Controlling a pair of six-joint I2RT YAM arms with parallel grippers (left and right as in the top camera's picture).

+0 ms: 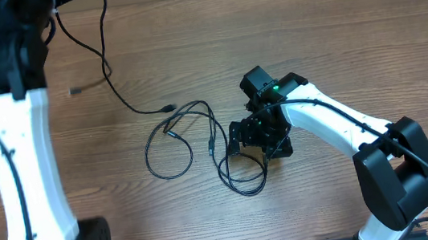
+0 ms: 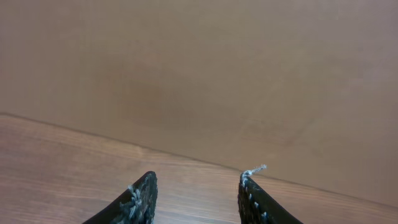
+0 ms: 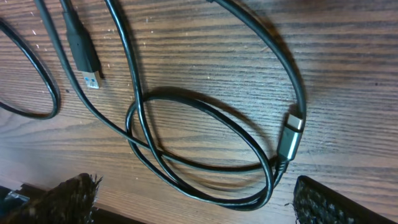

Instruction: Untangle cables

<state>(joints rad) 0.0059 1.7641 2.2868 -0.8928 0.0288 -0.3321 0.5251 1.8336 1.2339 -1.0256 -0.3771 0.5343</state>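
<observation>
Several thin black cables [image 1: 150,155] lie in loose tangled loops on the wooden table [image 1: 350,40]. One long strand [image 1: 107,74] runs from the top edge to a plug near the middle. My right gripper [image 1: 259,149] hangs open just right of the tangle, over its lower loop [image 1: 246,191]. In the right wrist view my right gripper [image 3: 194,186] has its fingers wide apart. A double cable loop [image 3: 239,203] lies between and ahead of them, untouched, with a silver plug [image 3: 291,137] and a silver-tipped plug [image 3: 90,68]. My left gripper [image 2: 198,180] is partly closed on a cable, high above the table.
The white left arm [image 1: 20,158] stands along the left edge, its black upper part at the top left corner. The right arm [image 1: 335,118] reaches in from the bottom right. The left wrist view shows only the gripper's fingertips, the table's far edge [image 2: 93,134] and a tan wall.
</observation>
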